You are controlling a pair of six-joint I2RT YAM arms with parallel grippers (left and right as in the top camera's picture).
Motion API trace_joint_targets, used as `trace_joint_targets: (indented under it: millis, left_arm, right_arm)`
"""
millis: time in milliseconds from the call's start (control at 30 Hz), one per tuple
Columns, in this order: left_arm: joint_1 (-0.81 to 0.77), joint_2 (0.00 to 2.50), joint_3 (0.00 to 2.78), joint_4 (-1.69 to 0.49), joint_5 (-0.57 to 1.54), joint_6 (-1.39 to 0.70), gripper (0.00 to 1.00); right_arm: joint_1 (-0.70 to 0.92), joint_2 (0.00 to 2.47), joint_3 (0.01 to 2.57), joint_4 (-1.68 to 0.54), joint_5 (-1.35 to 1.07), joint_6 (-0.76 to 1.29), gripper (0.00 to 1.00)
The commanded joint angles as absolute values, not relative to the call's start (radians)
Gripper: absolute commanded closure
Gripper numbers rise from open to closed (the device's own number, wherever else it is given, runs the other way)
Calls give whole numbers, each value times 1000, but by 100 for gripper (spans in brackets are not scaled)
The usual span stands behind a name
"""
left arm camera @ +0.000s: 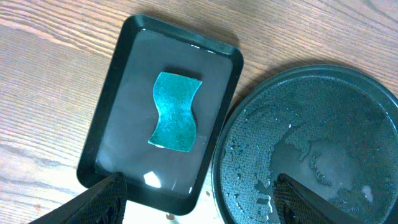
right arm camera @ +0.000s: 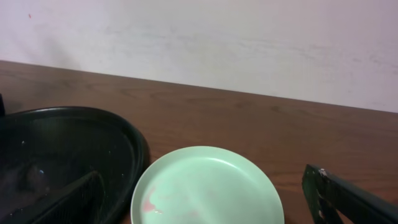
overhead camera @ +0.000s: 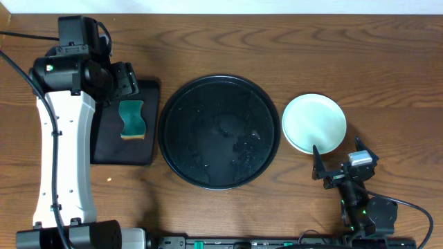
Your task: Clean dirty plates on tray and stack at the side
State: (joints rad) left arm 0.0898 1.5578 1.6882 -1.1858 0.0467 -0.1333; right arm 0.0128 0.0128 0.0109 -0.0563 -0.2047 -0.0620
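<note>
The overhead camera looks straight down on my table (overhead camera: 277,41). My left wrist camera looks down closely at nine o'clock. My right one sits low, facing twelve, and all three share the round black tray (overhead camera: 219,131).

A dark wooden table (overhead camera: 228,41) bears a small rectangular black tray (overhead camera: 124,151) at left, a large round black tray (overhead camera: 208,111), wet, at centre, and a pale turquoise plate (overhead camera: 315,123) just beside it.
</note>
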Motion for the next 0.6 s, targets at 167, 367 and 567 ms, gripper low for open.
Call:
trace_joint_targets:
  millis: [167,367,567]
  left_arm:
    - [93,1562,1695,-1189,45,-135,25]
    - [93,1562,1694,-1189,45,-135,24]
    - [93,1502,1676,-1161,14,-131,24]
  right_arm:
    - [20,7,6,-57,-192,-49,1]
    - [20,7,6,-57,-192,-49,1]
    - [20,7,6,-57,-192,-49,1]
